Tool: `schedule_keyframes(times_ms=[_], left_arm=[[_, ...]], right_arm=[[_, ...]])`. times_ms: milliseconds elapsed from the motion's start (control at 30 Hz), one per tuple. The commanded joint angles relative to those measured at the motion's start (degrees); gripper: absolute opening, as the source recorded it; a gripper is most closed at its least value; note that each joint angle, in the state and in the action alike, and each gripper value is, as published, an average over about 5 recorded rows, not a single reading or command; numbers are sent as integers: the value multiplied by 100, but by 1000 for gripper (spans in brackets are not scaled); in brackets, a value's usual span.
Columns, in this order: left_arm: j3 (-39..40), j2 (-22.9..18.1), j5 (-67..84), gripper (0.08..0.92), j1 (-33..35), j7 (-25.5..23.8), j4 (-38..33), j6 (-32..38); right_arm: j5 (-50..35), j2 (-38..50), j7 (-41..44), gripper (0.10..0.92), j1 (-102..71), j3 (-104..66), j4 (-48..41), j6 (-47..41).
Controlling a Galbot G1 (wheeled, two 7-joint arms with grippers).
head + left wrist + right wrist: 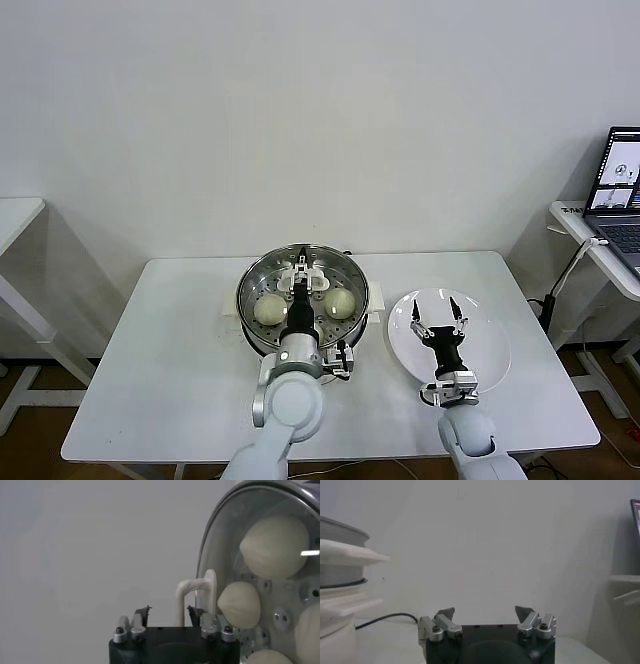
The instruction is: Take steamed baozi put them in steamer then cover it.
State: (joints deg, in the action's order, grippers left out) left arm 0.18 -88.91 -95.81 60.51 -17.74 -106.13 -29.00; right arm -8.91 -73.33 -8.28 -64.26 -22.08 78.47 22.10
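Glass cover (303, 287) seated on steamer (250, 300) — left gripper (304, 266) above the handle (196, 597), jaws parted.
Left wrist view alone shows four pale pleated baozi (274, 546) through the clear lid, plus the white loop handle standing between the spread fingers without contact; head view shows only two buns, either side of the arm. Right gripper (438, 315) hovering over the white plate (490, 350) beside the steamer — fingers wide apart, holding nothing.
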Motion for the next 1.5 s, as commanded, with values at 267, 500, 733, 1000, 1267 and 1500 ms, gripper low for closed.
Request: schedule_keyframes(times_ms=[267, 500, 733, 1000, 1267, 1500], left_arm=[[-13, 984, 763, 823, 610, -146, -1653, -54], [-1304, 1971, 3474, 823, 1264, 757, -2670, 246], [-3443, 2005, 7791, 823, 1834, 3009, -2034, 2299], [-4261, 1833, 9928, 823, 2366, 2071, -593, 3642], [-4256, 1665, 10154, 823, 2442, 1475, 85, 4212], [-4192, 1621, 10135, 823, 2385, 1363, 451, 4366]], right_arm=[[-90, 62, -31, 823, -83, -45, 187, -127], [-584, 291, -240, 823, -352, 14, 763, -694], [-1182, 435, -67, 823, -673, -100, 1201, -990], [-1293, 502, -23, 823, -857, -123, 1358, -1029], [-1278, 500, -46, 823, -940, -77, 1437, -1088], [-1204, 494, -96, 823, -1005, -97, 1522, -1233]])
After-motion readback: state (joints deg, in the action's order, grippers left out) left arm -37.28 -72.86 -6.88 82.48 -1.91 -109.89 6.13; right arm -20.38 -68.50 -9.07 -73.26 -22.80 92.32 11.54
